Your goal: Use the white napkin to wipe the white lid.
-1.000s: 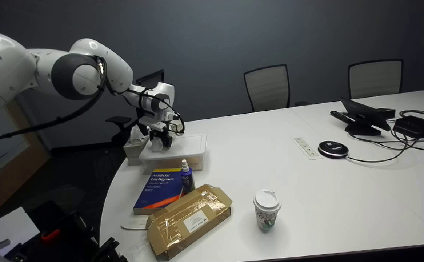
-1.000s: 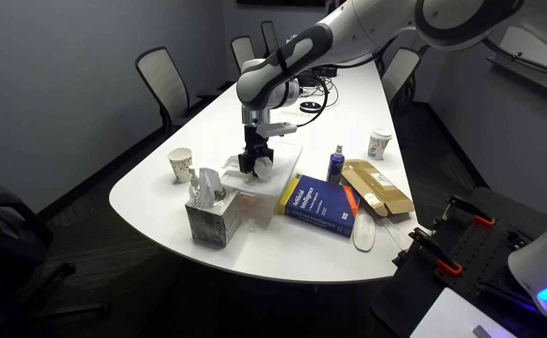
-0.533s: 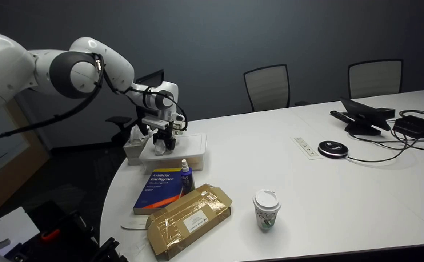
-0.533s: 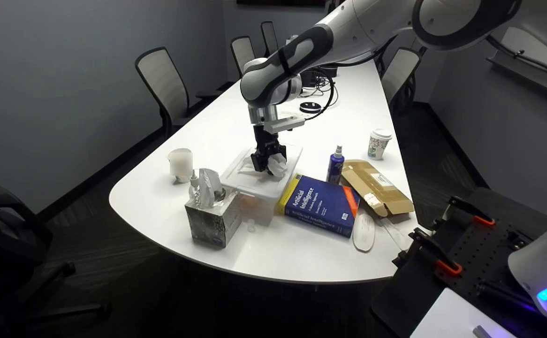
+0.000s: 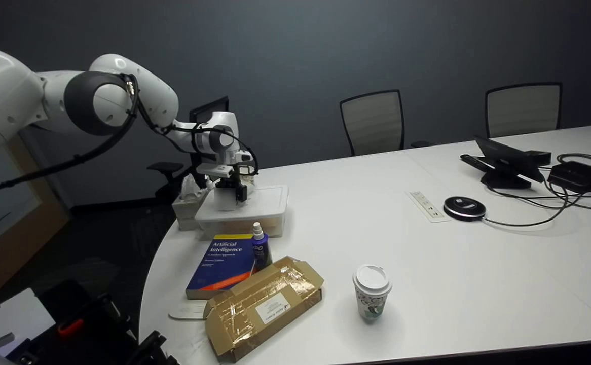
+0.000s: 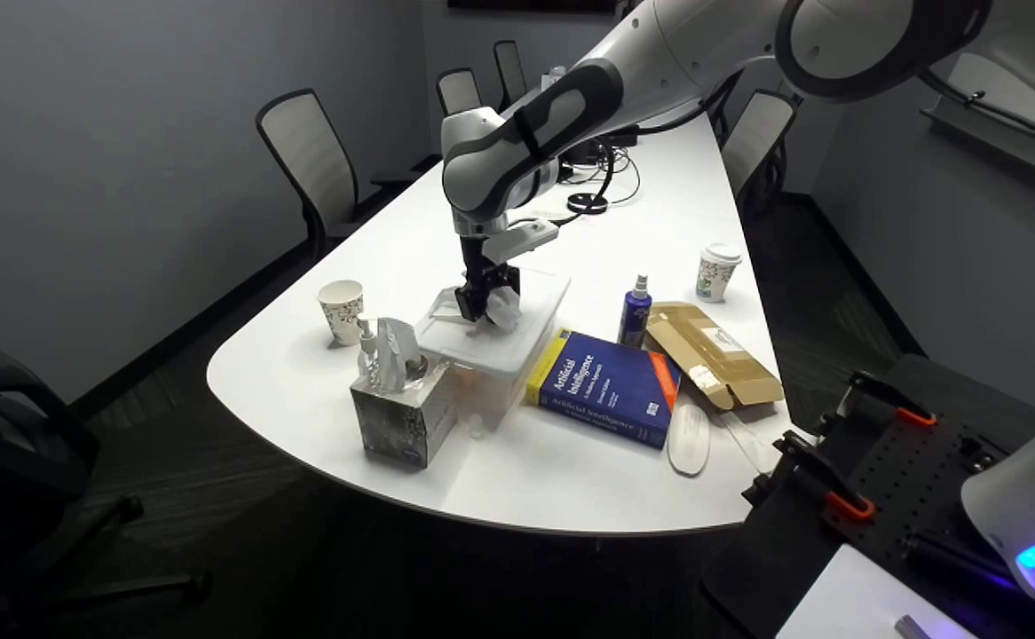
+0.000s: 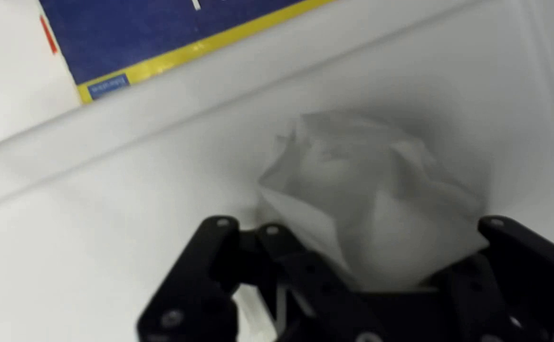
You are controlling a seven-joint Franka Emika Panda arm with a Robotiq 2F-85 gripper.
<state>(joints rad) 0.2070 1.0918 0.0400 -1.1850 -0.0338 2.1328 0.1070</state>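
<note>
The white lid [image 6: 455,346] is flat and rectangular and lies on top of a clear plastic box. It also shows in an exterior view [image 5: 267,200] and fills most of the wrist view [image 7: 91,247]. My gripper [image 6: 484,311] points down just over the lid, left of its middle in an exterior view [image 5: 234,195]. It is shut on the crumpled white napkin [image 6: 504,306], which bulges out past the fingers in the wrist view [image 7: 353,190] and hides the fingertips. The napkin appears to touch the lid. A blurred square covers the napkin in an exterior view.
A blue book [image 6: 611,382] lies close beside the box. A blue spray bottle [image 6: 635,311] and an open cardboard box [image 6: 708,355] are past it. A tissue box [image 6: 402,413], a pump bottle [image 6: 368,344] and a paper cup [image 6: 343,311] stand on the opposite side. A lidded cup [image 5: 371,291] stands apart.
My gripper with the napkin moved across the lid toward the book side, then back the opposite way. It stays shut on the napkin. The box and lid seem shifted very slightly.
</note>
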